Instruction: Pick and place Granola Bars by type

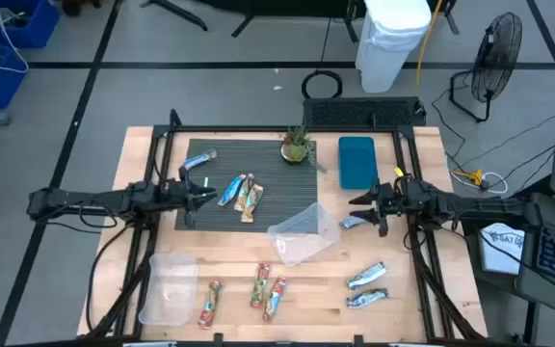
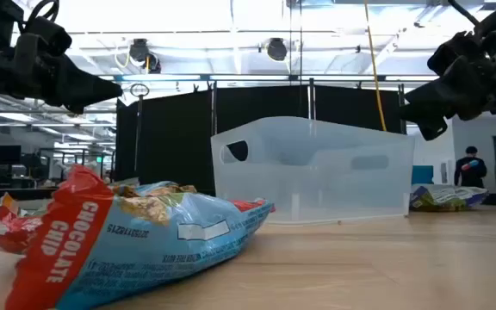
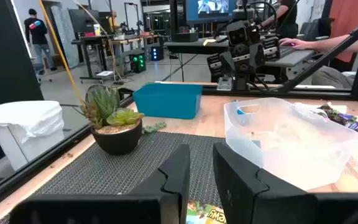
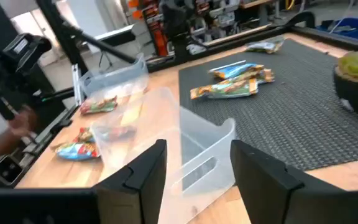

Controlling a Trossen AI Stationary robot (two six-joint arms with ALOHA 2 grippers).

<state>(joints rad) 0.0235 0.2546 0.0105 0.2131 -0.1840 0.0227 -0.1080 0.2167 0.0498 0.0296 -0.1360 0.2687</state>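
Tools: left tool [image 1: 207, 198] fingers narrowly apart over mat [image 1: 268, 183], empty; right tool [image 1: 362, 208] spread beside clear bin [image 1: 302, 234].

wooden table [image 1: 422, 289]: dark mat [image 1: 220, 217], teal box [image 1: 356, 160], clear bins [image 1: 302, 233], granola bars [image 1: 268, 289].

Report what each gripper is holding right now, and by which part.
Nothing is held. The left gripper hovers over the dark mat, and the right gripper hovers beside the clear bin; nothing sits between either one's fingers.
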